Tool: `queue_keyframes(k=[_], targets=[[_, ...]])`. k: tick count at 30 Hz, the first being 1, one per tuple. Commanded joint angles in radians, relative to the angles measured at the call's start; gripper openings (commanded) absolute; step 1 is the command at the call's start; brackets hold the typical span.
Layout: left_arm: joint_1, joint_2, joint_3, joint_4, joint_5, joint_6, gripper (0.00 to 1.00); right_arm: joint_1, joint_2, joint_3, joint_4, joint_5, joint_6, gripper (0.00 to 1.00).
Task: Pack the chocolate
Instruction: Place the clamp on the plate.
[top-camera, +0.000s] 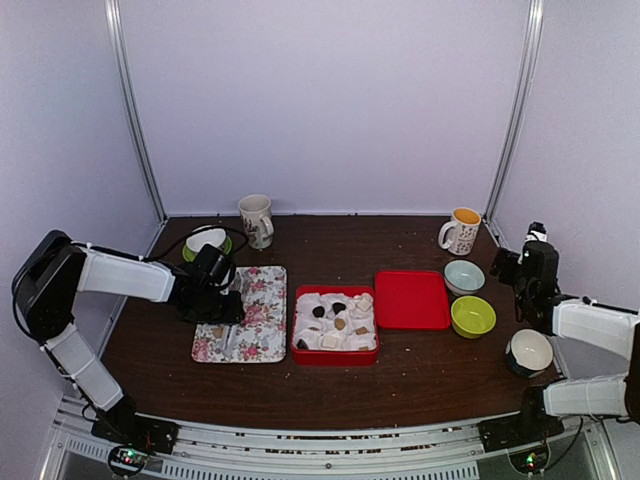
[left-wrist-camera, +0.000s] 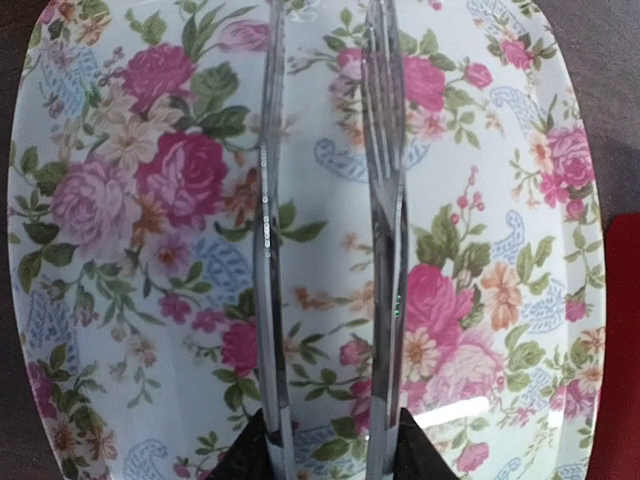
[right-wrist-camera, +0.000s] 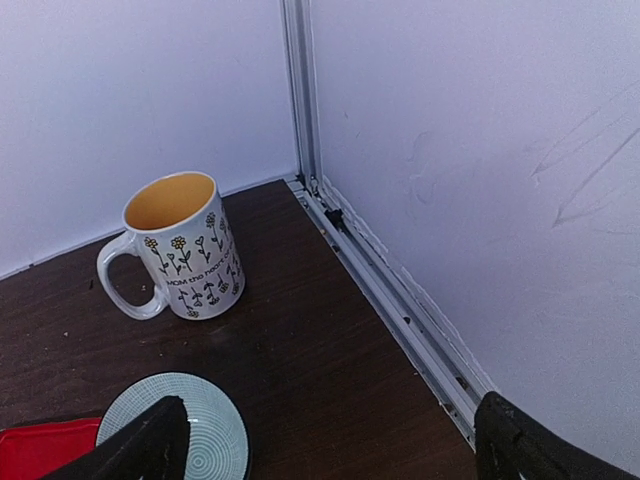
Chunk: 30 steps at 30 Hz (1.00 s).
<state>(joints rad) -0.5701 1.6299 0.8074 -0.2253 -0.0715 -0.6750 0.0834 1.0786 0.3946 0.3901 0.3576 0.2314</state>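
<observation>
Small dark and tan chocolate pieces (top-camera: 339, 308) lie on crumpled white paper in an open red box (top-camera: 335, 356) at the table's middle. Its red lid (top-camera: 412, 299) lies flat to the right of it. My left gripper (top-camera: 216, 303) is over the left part of a floral tray (top-camera: 262, 330). In the left wrist view it (left-wrist-camera: 330, 455) is shut on metal tongs (left-wrist-camera: 385, 200), whose two arms stand apart and reach out over the tray (left-wrist-camera: 130, 200). No chocolate shows between them. My right gripper (top-camera: 525, 255) is at the far right, open and empty (right-wrist-camera: 330, 460).
A floral mug (top-camera: 256, 219) and a green-rimmed bowl (top-camera: 205, 242) stand at the back left. A yellow-lined mug (right-wrist-camera: 178, 245) stands at the back right near the wall rail. A light blue bowl (top-camera: 464, 276), a green bowl (top-camera: 472, 316) and a white bowl (top-camera: 530, 352) stand right of the lid.
</observation>
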Motion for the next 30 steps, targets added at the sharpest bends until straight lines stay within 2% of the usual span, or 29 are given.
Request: queue_keyframes(k=[1, 3, 8, 14, 21, 26, 30], targets=[[0.006, 0.034, 0.038, 0.071, 0.017, -0.013, 0.36, 0.034, -0.009, 0.103, -0.247, 0.032, -0.006, 1.00], [0.007, 0.040, 0.035, 0.077, 0.020, -0.016, 0.36, 0.035, -0.028, 0.128, -0.327, -0.012, 0.016, 1.00], [0.006, 0.027, 0.020, 0.091, 0.033, -0.007, 0.39, 0.048, -0.052, 0.158, -0.401, -0.211, 0.043, 0.98], [0.006, -0.015, 0.001, 0.097, 0.028, 0.013, 0.42, 0.105, 0.014, 0.229, -0.478, -0.249, 0.032, 0.98], [0.007, -0.084, -0.028, 0.094, -0.009, 0.031, 0.48, 0.218, 0.043, 0.254, -0.446, -0.311, -0.049, 0.98], [0.006, -0.121, -0.033, 0.067, -0.043, 0.038, 0.50, 0.310, 0.113, 0.325, -0.492, -0.323, -0.050, 0.97], [0.008, -0.162, -0.058, 0.072, -0.054, 0.038, 0.61, 0.401, 0.144, 0.338, -0.533, -0.317, -0.065, 0.96]])
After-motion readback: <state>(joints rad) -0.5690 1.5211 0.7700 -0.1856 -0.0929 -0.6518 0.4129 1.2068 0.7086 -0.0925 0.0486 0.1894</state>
